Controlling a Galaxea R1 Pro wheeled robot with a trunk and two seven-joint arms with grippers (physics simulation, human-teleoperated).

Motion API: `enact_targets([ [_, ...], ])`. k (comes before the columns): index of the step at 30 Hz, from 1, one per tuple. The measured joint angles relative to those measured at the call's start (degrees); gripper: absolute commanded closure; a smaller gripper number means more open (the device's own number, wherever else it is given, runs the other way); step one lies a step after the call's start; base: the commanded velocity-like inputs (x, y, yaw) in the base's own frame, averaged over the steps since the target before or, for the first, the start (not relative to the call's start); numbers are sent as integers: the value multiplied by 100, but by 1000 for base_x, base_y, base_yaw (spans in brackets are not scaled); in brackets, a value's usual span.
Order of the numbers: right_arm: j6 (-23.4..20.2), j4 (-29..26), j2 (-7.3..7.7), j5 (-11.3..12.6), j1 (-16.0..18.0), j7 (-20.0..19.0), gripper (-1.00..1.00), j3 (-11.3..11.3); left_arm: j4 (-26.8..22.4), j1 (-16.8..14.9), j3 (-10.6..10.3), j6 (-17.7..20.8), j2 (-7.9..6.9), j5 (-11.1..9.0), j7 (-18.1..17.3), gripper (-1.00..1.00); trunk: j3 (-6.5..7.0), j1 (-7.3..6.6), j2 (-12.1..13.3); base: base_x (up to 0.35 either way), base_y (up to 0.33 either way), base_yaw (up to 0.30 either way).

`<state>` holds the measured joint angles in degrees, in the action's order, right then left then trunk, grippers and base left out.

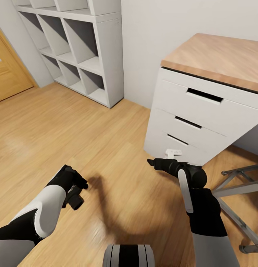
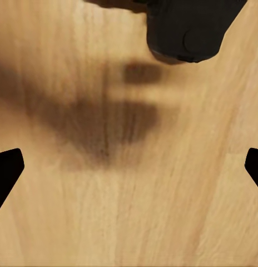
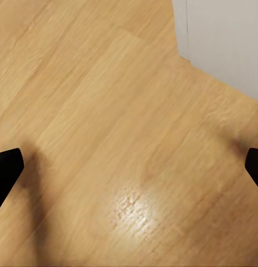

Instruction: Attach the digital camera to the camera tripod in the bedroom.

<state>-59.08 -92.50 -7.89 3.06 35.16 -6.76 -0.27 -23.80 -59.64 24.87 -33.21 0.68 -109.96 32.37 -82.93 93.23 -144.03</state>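
Head view cuts off the wood-topped worktop (image 1: 218, 55) with white drawers at right; white cube shelves (image 1: 75, 44) stand far left. Both tools, left (image 1: 75, 191) and right (image 1: 158, 163), hang splayed, empty, over glossy plank floor (image 1: 69, 126). Grey metal legs (image 1: 236, 189), partly cropped, resemble the tripod's.

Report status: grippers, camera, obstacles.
Left gripper open, empty, over wood floor. Right gripper open, empty, near drawer unit. Camera, tripod not sighted. Grey metal frame at right.

Bedroom: light wood plank floor (image 1: 69, 126), pale grey wall (image 1: 173, 33), white cube shelves (image 1: 84, 44), wood-topped white table (image 1: 218, 59).
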Motion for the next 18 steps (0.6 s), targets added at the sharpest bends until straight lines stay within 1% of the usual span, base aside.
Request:
enact_targets([
  [18,1,0,8,0,-3,0,-100,19,1,12,-1,3,-8,-3,-50,-100,-159,0,0,0,0,0],
])
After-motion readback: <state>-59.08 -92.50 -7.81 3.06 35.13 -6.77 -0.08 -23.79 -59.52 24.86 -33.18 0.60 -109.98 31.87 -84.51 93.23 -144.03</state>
